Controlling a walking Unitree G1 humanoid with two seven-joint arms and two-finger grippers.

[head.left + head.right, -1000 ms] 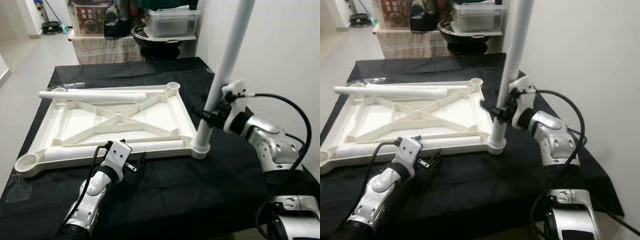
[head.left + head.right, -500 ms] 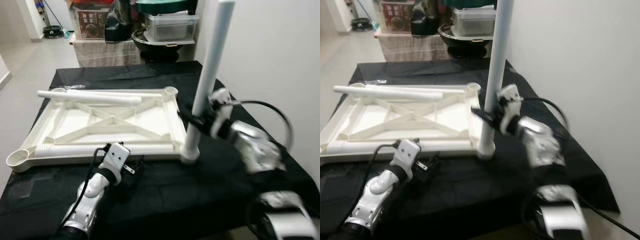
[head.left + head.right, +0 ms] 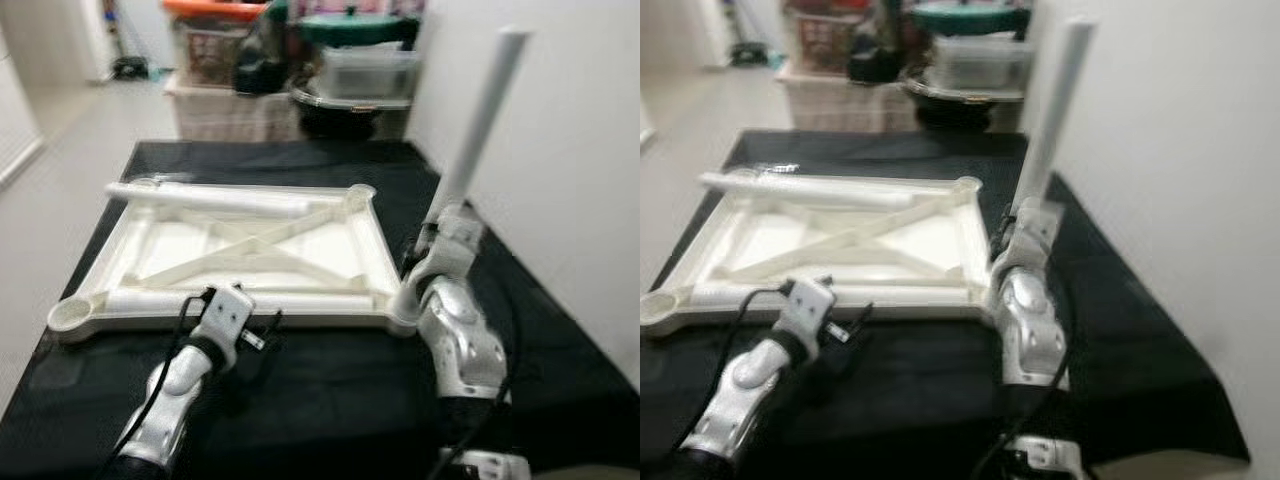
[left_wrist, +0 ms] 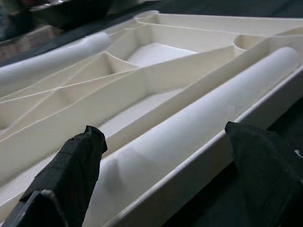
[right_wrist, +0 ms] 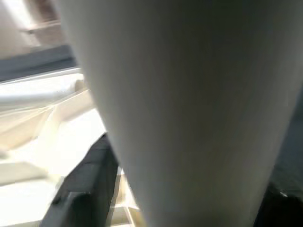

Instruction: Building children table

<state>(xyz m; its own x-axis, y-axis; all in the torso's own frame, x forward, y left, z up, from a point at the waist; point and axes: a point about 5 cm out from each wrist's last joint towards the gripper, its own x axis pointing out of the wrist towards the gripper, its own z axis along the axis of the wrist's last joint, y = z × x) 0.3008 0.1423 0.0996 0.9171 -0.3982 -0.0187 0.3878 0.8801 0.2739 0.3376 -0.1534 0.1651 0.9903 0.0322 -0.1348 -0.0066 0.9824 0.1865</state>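
Observation:
An upturned white tabletop (image 3: 250, 245) lies on the black-covered table (image 3: 330, 400). A white table leg (image 3: 480, 125) stands in its near right corner socket and leans to the right. My right gripper (image 3: 428, 250) is shut on the low part of this leg. In the right wrist view the leg (image 5: 189, 109) runs between the black fingers (image 5: 90, 175). A second leg (image 3: 250, 300) lies along the tabletop's near rim, and a third leg (image 3: 210, 198) lies across the far rim. My left gripper (image 3: 262, 338) is open at the near rim, its fingers (image 4: 71, 175) wide apart before the lying leg (image 4: 199, 132).
Behind the table stand boxes, a clear plastic container (image 3: 365, 70) and a dark bowl (image 3: 340, 110). A white wall (image 3: 580, 150) runs close along the table's right side. Open floor (image 3: 50, 170) lies to the left. Black cloth is bare in front of the tabletop.
The camera has shifted. My right arm has swung in from the right, so its forearm now rises from the near side to the leg, still gripped. The left arm has barely moved.

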